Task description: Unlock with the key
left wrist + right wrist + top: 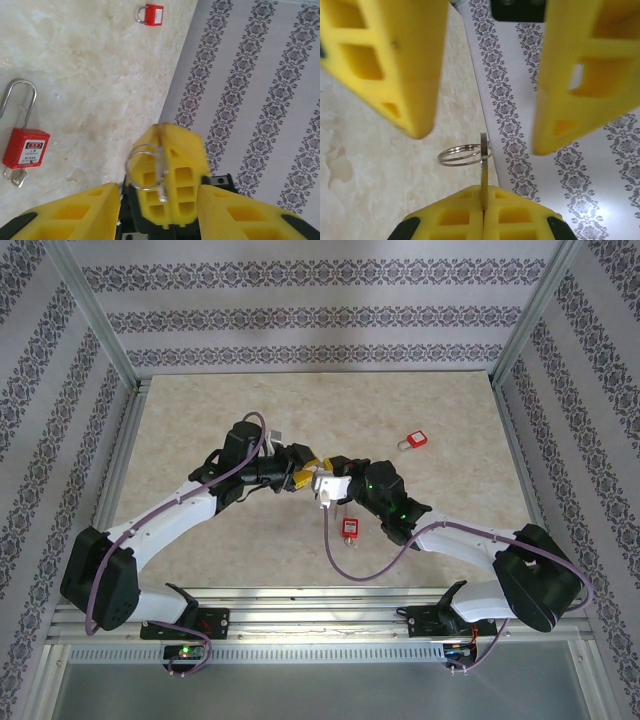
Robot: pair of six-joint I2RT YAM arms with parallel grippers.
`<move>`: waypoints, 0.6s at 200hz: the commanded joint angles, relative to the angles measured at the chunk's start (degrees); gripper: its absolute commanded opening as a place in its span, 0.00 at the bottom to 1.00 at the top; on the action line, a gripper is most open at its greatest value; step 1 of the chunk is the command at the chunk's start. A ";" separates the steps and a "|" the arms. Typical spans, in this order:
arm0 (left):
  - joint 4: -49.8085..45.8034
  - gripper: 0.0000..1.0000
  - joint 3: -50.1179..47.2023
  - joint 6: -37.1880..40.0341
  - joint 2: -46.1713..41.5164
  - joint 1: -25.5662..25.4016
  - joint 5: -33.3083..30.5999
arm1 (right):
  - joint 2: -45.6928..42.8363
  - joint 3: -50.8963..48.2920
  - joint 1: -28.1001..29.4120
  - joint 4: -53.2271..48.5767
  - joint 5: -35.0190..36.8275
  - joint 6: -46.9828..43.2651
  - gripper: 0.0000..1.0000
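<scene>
Pinching the key (483, 172) flat between its closed pads, the right gripper (483, 200) holds it upright in the air over the middle of the tabletop (200, 410). The key's lower part is buried in the grip, while the top and its split ring (462, 155) stand free. The left gripper (480, 137) faces it with jaws apart, one finger on either side of the exposed top, neither touching it.

By my reading the key is thin, stiff, light metal, smooth enough to swivel in a loose pinch. The best hold would be square across its flat faces, clear of the ring, which hangs loose and may swing or snag.

A red padlock (350, 528) lies flat just nearer the near edge than the grippers. A second red padlock (412, 441) lies toward the right edge, well apart. Which one the key fits I cannot tell. Either looks light enough to slide when pushed, so its body would want bracing with the keyhole left open
</scene>
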 commanded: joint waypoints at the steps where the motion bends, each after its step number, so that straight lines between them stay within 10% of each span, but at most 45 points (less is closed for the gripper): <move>1: 4.65 0.44 -0.96 -2.45 -0.33 -0.01 0.74 | 0.31 1.03 0.69 1.18 1.08 -1.77 0.00; 120: 14.75 0.30 -3.13 -7.96 1.67 -2.68 -0.68 | 1.58 -0.07 2.45 0.94 1.37 -1.64 0.00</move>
